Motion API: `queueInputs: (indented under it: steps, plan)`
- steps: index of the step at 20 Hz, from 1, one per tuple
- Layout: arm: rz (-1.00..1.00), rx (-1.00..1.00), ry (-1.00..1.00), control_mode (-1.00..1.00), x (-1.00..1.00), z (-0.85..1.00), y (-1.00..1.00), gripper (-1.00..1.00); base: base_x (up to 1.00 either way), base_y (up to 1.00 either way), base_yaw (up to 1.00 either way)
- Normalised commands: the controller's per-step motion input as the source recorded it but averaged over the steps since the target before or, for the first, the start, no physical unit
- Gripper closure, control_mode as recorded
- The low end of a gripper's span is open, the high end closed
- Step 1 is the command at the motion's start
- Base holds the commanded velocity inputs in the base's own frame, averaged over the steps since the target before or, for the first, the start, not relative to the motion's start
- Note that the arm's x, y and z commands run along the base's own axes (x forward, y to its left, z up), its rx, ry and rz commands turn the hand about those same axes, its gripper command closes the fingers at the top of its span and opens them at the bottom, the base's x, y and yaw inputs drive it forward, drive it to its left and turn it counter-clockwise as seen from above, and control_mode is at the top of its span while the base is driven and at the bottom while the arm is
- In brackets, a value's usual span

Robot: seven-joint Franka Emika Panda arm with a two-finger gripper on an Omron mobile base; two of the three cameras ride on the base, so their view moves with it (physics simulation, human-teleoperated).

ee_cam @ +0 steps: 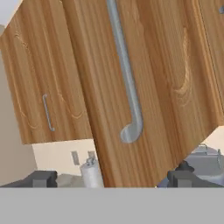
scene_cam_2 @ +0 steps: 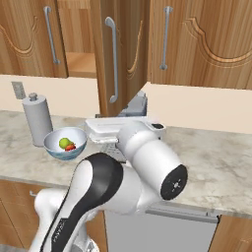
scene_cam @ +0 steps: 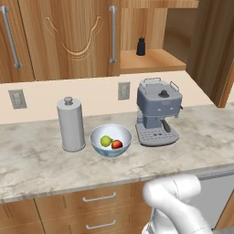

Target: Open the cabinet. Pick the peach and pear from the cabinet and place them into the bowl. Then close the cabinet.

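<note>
On the marble counter (scene_cam: 41, 160), the pale bowl (scene_cam: 110, 140) holds both the pear (scene_cam: 105, 140) and the peach (scene_cam: 117, 144), touching, between a grey lidded canister (scene_cam: 71, 124) and the coffee machine (scene_cam: 157, 116). Cabinet (scene_cam: 73, 36): right door (scene_cam_2: 118, 54) swung out (left door shut), a small dark bottle (scene_cam: 140, 46) on its shelf. Gripper (ee_cam: 113, 178) released, fingers spread apart, empty, just before the open door's bar handle (ee_cam: 127, 74).
</note>
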Motion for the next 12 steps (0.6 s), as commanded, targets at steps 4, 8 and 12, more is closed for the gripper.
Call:
queueInputs:
  steps: [4, 8, 12]
  plan:
    - [0.25, 0.05, -0.08, -1.0, 0.12, 0.32, -0.16, -1.0, 0.0, 0.0, 0.0]
    - [0.22, 0.0, -0.02, -1.0, 0.97, -0.11, 0.09, -1.0, 0.0, 0.0, 0.0]
    - [0.14, -0.06, 0.0, -1.0, 1.0, -0.34, 0.71, -1.0, 0.0, 0.0, 0.0]
